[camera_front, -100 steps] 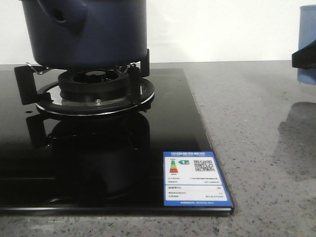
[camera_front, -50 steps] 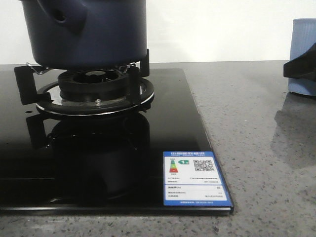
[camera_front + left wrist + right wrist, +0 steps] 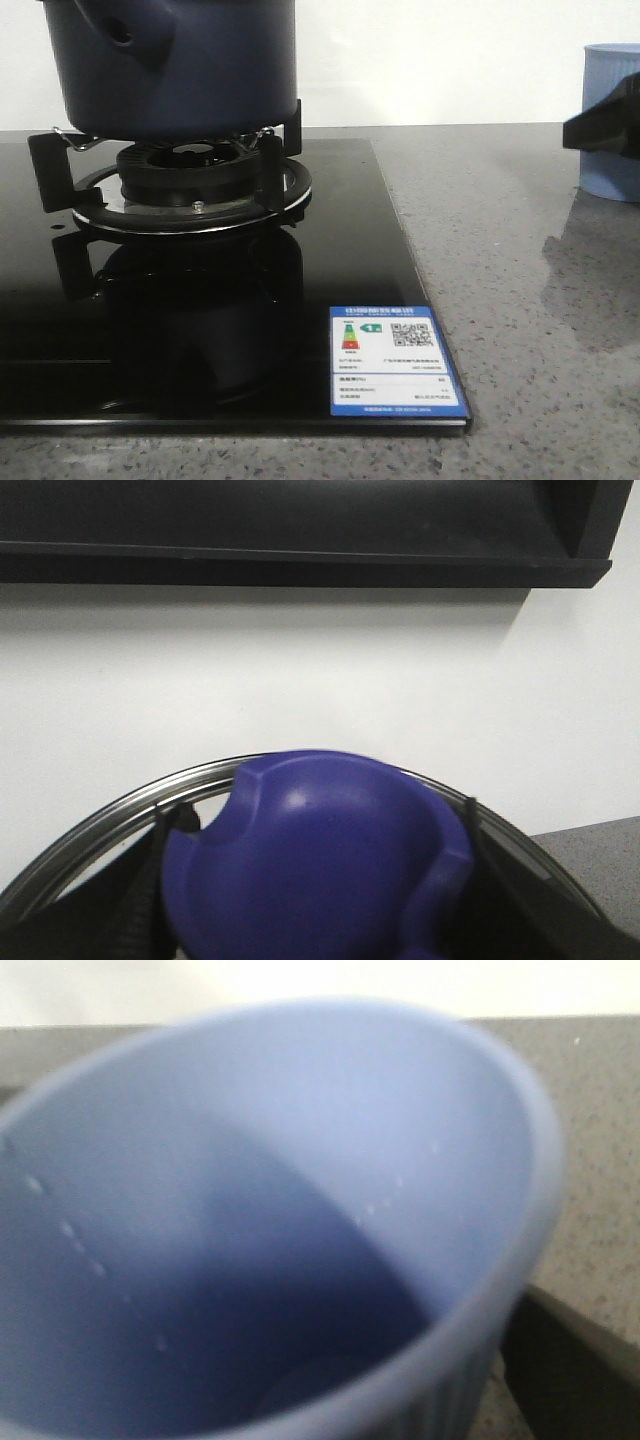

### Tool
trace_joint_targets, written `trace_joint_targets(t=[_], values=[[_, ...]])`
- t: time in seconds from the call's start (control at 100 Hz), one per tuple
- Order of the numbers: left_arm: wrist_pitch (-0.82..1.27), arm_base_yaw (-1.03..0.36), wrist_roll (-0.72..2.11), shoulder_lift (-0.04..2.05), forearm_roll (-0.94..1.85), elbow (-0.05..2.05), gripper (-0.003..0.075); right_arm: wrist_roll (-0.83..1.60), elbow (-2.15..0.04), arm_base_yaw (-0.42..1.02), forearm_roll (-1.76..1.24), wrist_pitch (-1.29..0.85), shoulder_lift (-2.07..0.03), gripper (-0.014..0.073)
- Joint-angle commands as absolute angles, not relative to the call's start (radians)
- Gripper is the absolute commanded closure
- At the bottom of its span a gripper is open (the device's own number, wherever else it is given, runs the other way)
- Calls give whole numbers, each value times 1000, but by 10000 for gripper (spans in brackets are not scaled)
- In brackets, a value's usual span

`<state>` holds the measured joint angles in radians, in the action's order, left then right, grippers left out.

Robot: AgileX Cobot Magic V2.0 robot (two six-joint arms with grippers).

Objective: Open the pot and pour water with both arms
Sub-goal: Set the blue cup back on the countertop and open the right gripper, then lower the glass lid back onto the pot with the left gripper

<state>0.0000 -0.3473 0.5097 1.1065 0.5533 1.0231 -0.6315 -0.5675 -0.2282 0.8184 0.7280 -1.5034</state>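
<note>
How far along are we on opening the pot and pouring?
Lid seems off: the left wrist view shows the purple lid knob and steel lid rim held up before the wall. The pot sits on the burner. In hand: the right gripper is at the pale blue cup near the counter. No pouring yet visible.

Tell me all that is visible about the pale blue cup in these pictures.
The pale blue cup stands upright on the grey speckled counter, far right of the stove. Its outer wall is ribbed and matte, plastic-looking. The right wrist view looks into its open mouth: small droplets dot the inner wall. A dark finger of the right gripper crosses its side; contact is unclear.
</note>
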Motion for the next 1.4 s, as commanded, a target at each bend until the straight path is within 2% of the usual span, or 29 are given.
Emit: trace_joint_targets(t=[0.0, 0.26, 0.56, 0.85, 1.07, 1.39], values=[[-87, -344, 502, 1076, 552, 1056, 363, -637, -579, -234, 806, 786, -1432, -50], [-87, -344, 502, 1076, 552, 1056, 363, -639, -502, -234, 818, 628, -1251, -50], [-87, -346, 502, 1076, 552, 1056, 363, -755, -359, -234, 825, 484, -972, -50], [-92, -441, 502, 1089, 552, 1056, 363, -891, -347, -234, 862, 434, -693, -50], [-104, -522, 502, 1149, 552, 1056, 363, -1032, -347, -232, 1007, 434, -651, -51], [-169, -574, 502, 1245, 552, 1056, 363, -1038, -347, -232, 1027, 438, -651, -50]])
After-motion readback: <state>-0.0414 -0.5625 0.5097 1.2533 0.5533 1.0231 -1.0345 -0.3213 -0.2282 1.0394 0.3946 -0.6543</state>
